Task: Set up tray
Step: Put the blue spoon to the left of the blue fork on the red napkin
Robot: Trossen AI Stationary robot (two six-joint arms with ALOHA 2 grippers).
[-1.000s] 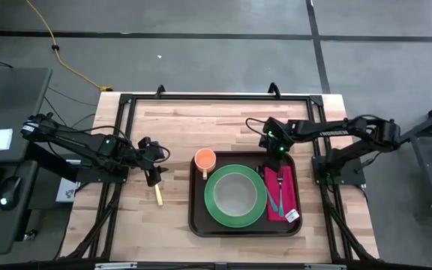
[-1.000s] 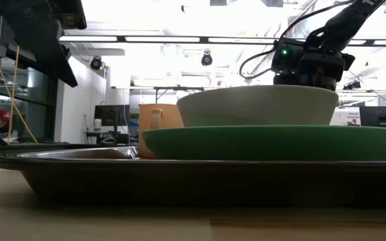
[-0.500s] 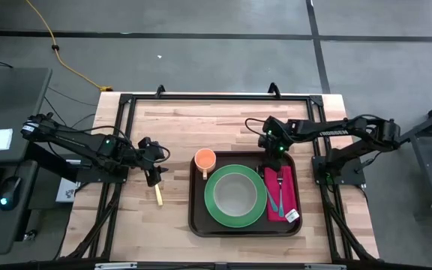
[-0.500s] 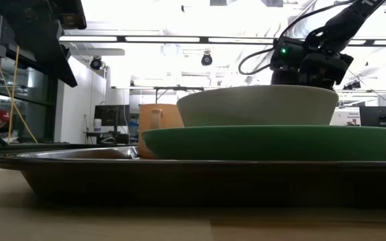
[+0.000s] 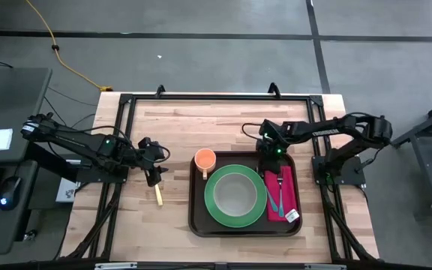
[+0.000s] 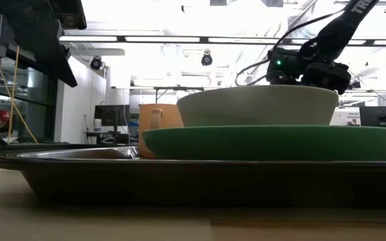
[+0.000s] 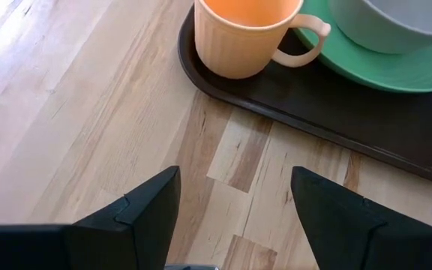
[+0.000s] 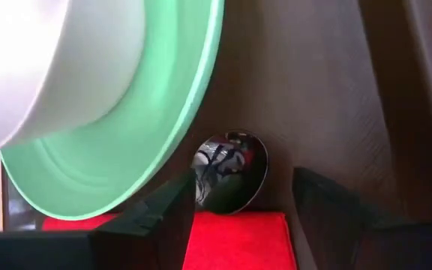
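Observation:
The dark-brown tray [image 5: 198,223] lies on the wooden table. It carries a green plate [image 5: 217,213] with a pale bowl [image 5: 235,193] on it, an orange cup [image 5: 205,158] and a red napkin [image 5: 290,201] with teal-handled cutlery [image 5: 274,198]. My right gripper [image 5: 271,155] is open over the tray's far right corner. Its fingers stand on either side of a shiny spoon bowl [image 8: 229,172] that lies at the napkin's [image 8: 235,240] far end, beside the plate's rim [image 8: 178,112]. My left gripper [image 7: 235,176] hovers open over bare table, left of the tray [image 7: 336,97] and cup [image 7: 246,37].
A small pale yellow stick-like thing [image 5: 157,196] lies on the table just near of my left gripper [image 5: 154,177]. A black frame [image 5: 216,97] borders the tabletop. Bare wood stretches along the far side and left of the tray. In the low view the tray's rim [image 6: 179,181] fills the front.
My right gripper has rolled at the wrist and dipped slightly toward the tray's far right corner, shifting a little toward the table's left. The tray and everything on it have stayed put.

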